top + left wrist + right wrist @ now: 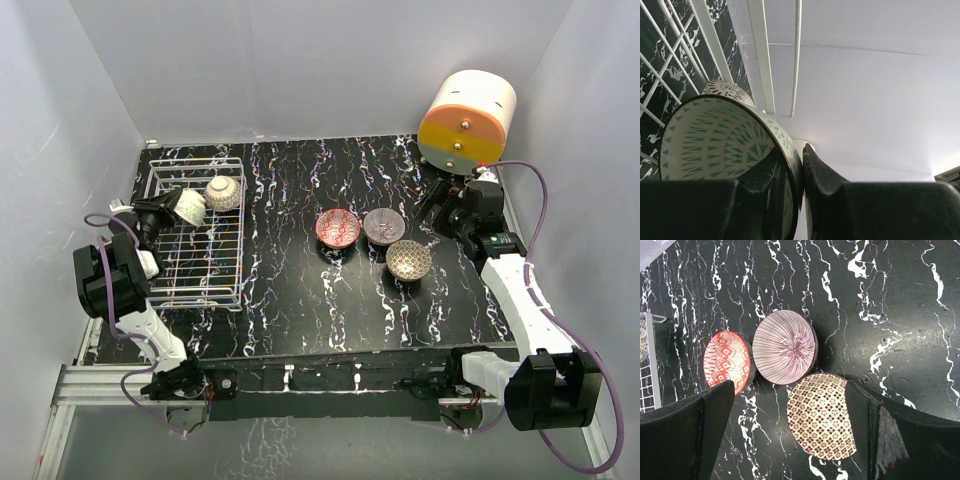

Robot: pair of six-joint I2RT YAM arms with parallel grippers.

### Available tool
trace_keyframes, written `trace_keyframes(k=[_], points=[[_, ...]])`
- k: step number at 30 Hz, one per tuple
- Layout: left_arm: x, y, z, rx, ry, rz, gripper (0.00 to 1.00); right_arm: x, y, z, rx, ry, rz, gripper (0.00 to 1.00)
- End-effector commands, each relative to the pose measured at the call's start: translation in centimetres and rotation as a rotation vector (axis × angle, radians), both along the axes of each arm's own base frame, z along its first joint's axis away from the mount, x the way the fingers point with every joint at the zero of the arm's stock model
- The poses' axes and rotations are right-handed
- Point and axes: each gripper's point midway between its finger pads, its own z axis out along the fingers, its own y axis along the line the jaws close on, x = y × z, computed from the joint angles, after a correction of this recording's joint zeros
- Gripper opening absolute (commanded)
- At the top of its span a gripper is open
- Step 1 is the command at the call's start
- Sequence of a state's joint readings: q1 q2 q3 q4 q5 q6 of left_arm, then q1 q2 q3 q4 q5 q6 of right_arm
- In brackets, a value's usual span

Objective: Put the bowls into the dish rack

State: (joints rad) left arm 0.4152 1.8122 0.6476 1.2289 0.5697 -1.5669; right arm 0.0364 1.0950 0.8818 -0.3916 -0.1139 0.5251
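"Black marbled bench (300,320) first, then the white wire dish rack (200,285) on its left side?"

"Yes. Over the rack, the left end effector (799,152) is clenched on the rim of the pale green bowl (715,140), which is tilted, close by the white lattice bowl (224,192) in the far corner. The red bowl (338,228), purple-grey bowl (383,226) and brown-gold bowl (408,259) sit mid-bench. The right end effector (790,395) hangs near them, jaws spread, holding nothing."

A black table (290,300) veined in white, closed in by pale walls (300,60). At its far right corner sits a large cylinder (467,122) — banded cream, orange and yellow.
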Motion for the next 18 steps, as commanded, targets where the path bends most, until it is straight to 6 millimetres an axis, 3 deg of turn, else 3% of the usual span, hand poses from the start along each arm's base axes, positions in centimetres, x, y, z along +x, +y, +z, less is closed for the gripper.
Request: trace_keyframes(k=[1,6,13,18], points=[[-0.1,-0.4,-1.5,0.058,0.094,-0.028,0.00,0.8,-0.4,1.1,-0.007,-0.056,-0.018,0.96],[0.1,-0.6,0.7,0.102,0.045,-0.049,0.00,0.9,-0.5,1.2,-0.006,-0.058,-0.021,0.96],[0.2,-1.5,6.0,0.126,-0.073,-0.115,0.00,0.8,-0.5,1.1,-0.008,-0.058,-0.023,0.96],[-0.1,-3.2,8.5,0.067,-0.165,-0.196,0.00,0.7,-0.4,1.0,-0.003,-0.058,-0.022,0.96]])
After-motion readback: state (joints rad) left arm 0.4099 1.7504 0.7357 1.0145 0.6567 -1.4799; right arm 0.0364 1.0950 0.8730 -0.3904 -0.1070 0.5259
